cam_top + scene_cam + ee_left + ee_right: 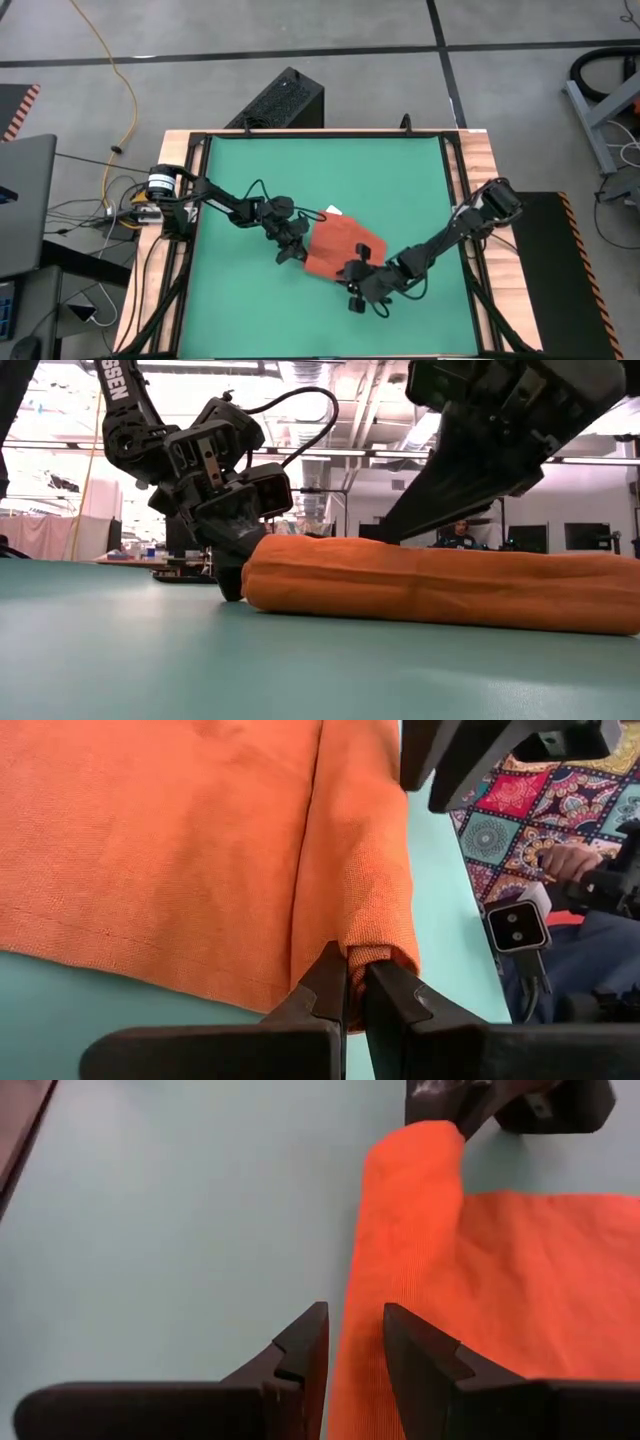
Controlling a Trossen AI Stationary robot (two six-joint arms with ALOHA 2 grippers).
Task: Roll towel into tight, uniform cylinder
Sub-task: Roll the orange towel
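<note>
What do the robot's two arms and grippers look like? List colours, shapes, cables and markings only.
Both arms are black and jointed, built of blocky segments. The left arm carries looping black cables and white lettering in the low view. The left gripper and right gripper each have two dark, wedge-shaped fingers with stepped inner edges.

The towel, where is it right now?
In the high view the towel lies on the green mat, right of centre, its rolled edge between the left gripper and right gripper.
</note>
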